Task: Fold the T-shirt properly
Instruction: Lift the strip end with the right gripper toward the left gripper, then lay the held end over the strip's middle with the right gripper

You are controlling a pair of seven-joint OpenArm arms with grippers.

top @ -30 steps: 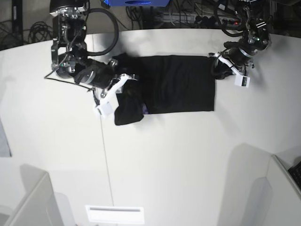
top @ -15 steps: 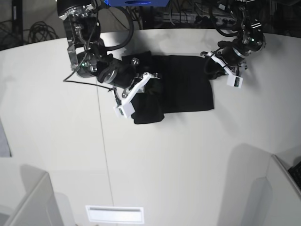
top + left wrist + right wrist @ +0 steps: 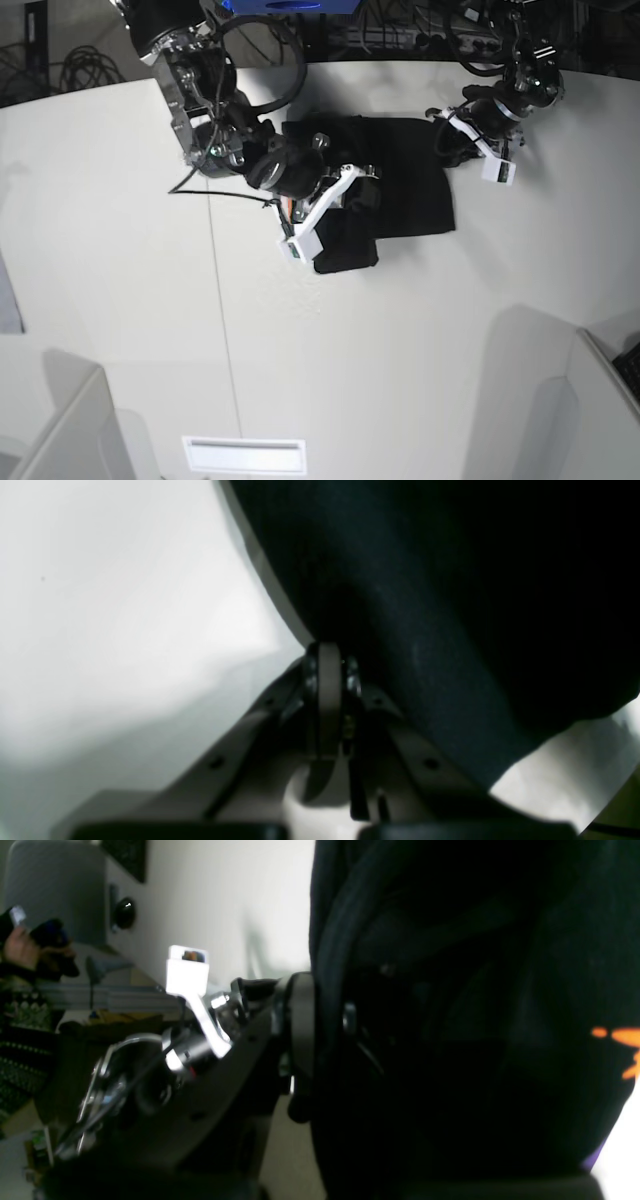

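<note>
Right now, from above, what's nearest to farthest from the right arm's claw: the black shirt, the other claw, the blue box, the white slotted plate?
From the right claw:
1. black cotton T-shirt, pinched in it.
2. left claw, across the shirt at its far corner.
3. blue box, behind the table at the top.
4. white slotted plate, at the bottom edge.

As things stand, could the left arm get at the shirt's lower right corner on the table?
Probably yes, but not freely: the left gripper looks shut on the T-shirt at its upper right edge, so it would have to let go first. The table around that corner looks bare.
</note>
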